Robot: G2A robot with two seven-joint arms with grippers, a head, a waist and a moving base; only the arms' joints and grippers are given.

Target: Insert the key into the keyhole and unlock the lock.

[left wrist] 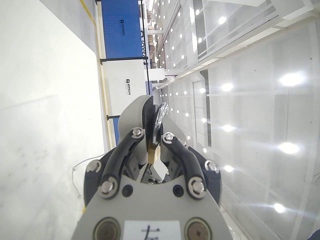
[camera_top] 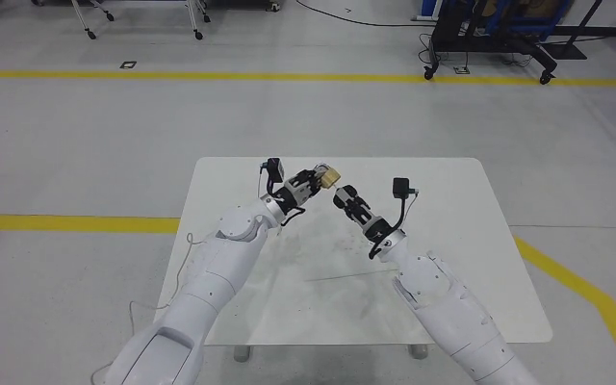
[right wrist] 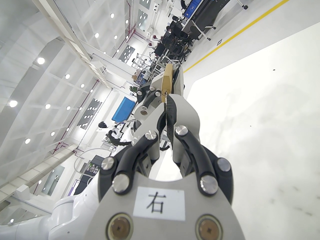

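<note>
The left gripper (left wrist: pixel 156 117), tagged with a white one-character label (left wrist: pixel 152 229), is clamped on the brass padlock with a silver shackle (left wrist: pixel 153 152), held in the air above the white bench (camera_top: pixel 462 289). The right gripper (right wrist: pixel 168 104), labelled likewise, pinches the thin metal key (right wrist: pixel 164 109). The right wrist view shows its tip at the keyhole (right wrist: pixel 163 91). Both arms angle inward.
</note>
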